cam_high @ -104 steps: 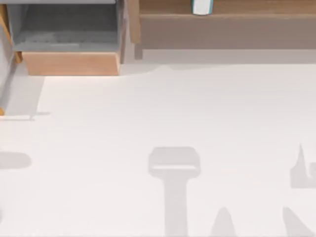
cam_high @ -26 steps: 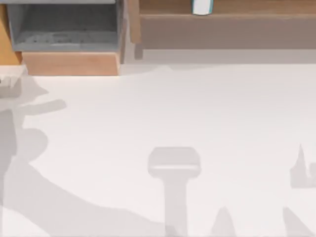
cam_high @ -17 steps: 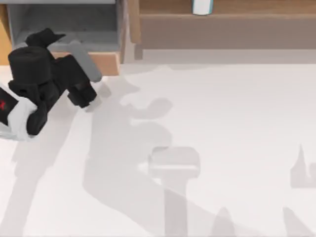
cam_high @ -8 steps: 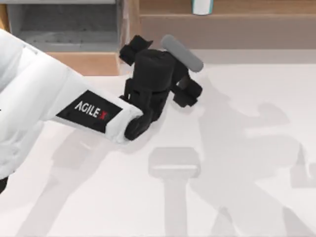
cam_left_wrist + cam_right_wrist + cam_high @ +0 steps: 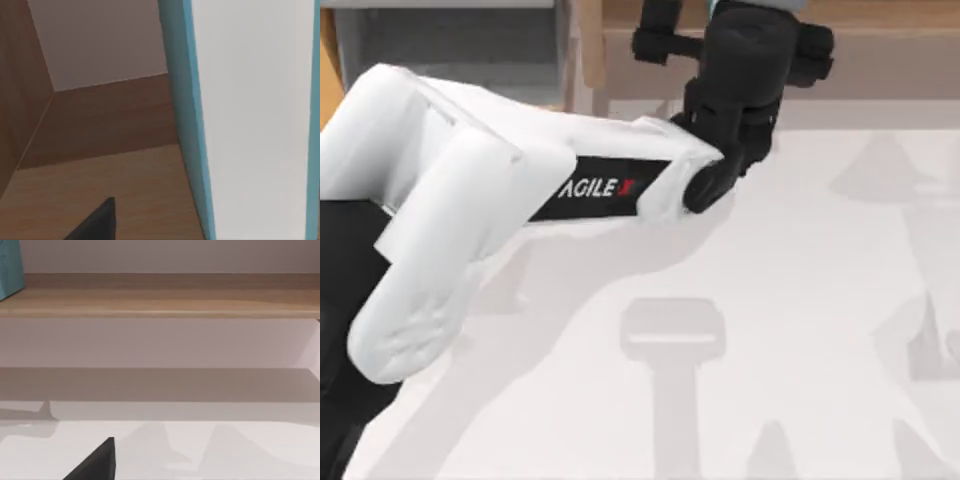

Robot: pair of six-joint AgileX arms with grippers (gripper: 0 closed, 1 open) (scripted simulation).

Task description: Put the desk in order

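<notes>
White tabletop (image 5: pixel 800 300) fills most of the top view, bare white with shadows on it. Wood shelf (image 5: pixel 880 40) runs along the far edge from 12 to 2 o'clock; drawer box (image 5: pixel 440 40) with grey lining sits at about 11 o'clock, mostly behind the arm.

Left arm (image 5: pixel 500 190) stretches from 8 o'clock diagonally up across the tabletop, white casing with the AgileX label. Its black left gripper (image 5: pixel 735 20) ends at 12 o'clock, over the shelf, above the tabletop's far edge. Cannot tell whether the jaws are released or clenched; the wrist block covers them from above.

Left wrist view: a white box with teal edges (image 5: pixel 250 115) stands upright very close in front of the camera, on the wood shelf floor (image 5: pixel 100 200), with the shelf's side wall and back panel behind. One dark fingertip (image 5: pixel 97 222) shows near the shelf floor, beside the box, not touching it as far as visible.

Right wrist view: shelf rail (image 5: pixel 160 300) seen across the white tabletop (image 5: pixel 200 450), teal box corner (image 5: pixel 10 267) on the shelf. Right jaws: cannot tell either.
</notes>
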